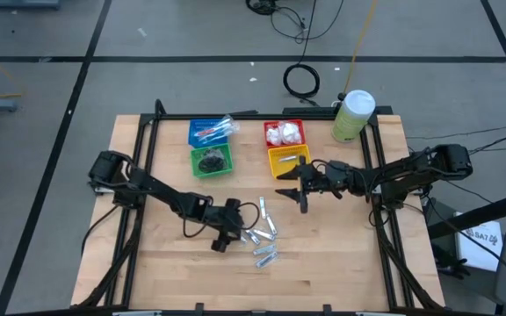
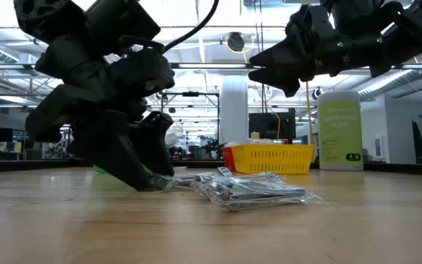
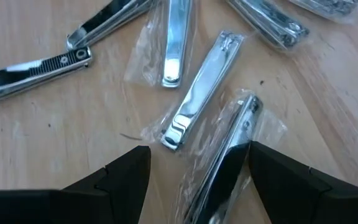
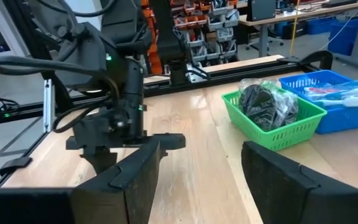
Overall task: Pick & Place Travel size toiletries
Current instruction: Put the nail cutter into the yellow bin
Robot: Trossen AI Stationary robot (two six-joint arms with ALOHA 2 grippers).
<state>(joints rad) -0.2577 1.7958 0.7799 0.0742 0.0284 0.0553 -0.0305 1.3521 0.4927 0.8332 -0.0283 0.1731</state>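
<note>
Already the baskets (image 1: 211, 147) at twelve o'clock hold items, while the left gripper (image 1: 227, 230), fingers apart, straddles one wrapped silver clipper (image 3: 219, 171) among several left.

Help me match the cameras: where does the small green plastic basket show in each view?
High view: small green plastic basket, left of centre, below the blue plastic basket.
Low view: mostly hidden behind the left arm.
Left wrist view: not in it.
Right wrist view: at right, holding dark wrapped items.
Shared landmark: the blue basket beside it.

Worktop (image 1: 341, 263) front and right lie bare. Baskets (image 1: 288, 161) and canister (image 1: 353, 116) block the back. Wrapped clippers (image 1: 264, 255) clutter the middle.
</note>
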